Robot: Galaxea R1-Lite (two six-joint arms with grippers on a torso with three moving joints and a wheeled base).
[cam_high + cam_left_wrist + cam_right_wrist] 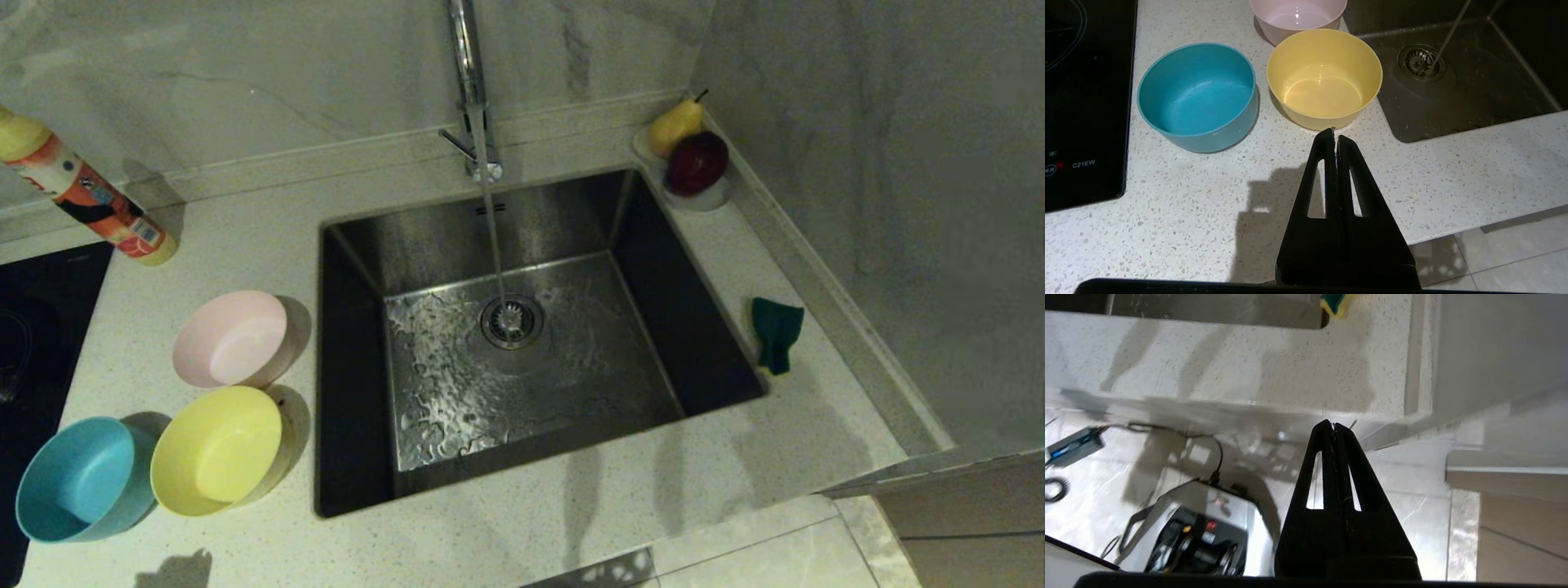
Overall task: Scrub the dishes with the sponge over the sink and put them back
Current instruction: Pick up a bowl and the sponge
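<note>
Left of the square stainless steel sink [522, 343] sit three round plastic bowls [216, 449]; its right rim bears the dark green sponge [775, 331]. Left gripper [1335, 132] and right gripper [1333, 425] are pinched closed, empty.

Each hand, left hand [1335, 132] and right hand [1334, 426], is matte black: two tapering fingers with long triangular cut-outs.

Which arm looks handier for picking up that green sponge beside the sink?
The right. The sponge lies on the counter on the sink's right side, ahead of the shut right gripper. The left gripper, also shut, hangs by the yellow bowl across the sink.
</note>
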